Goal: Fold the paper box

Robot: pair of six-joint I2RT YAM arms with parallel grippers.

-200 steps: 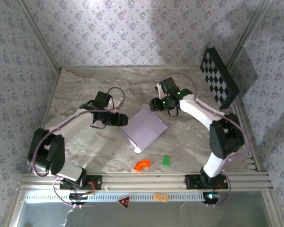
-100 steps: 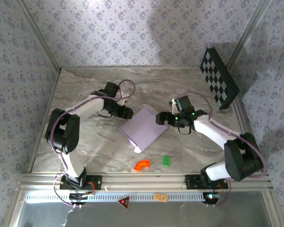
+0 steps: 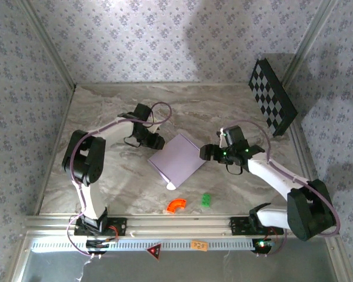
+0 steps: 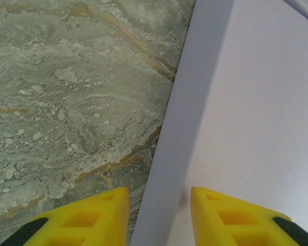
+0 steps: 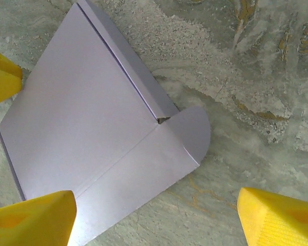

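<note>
Straddling the upper-left edge of the pale lilac, flat-folded thin cardboard box with the left gripper: yellow fingers narrowly parted, one over the grey marbled tabletop, one over the lid, clamped on nothing. Hovering near the box's right corner with the right gripper, spread wide, empty. Lying flat mid-table between both.

Thin card, smooth, matt, pale lilac: paper box, middle of frame. Stone-look, grey-green, brown veins, dull, bumpy-looking: table. Yellow, matt, foam-like: pads of left gripper, bottom of frame. Bare metal, slight shine: rail, bottom.
</note>
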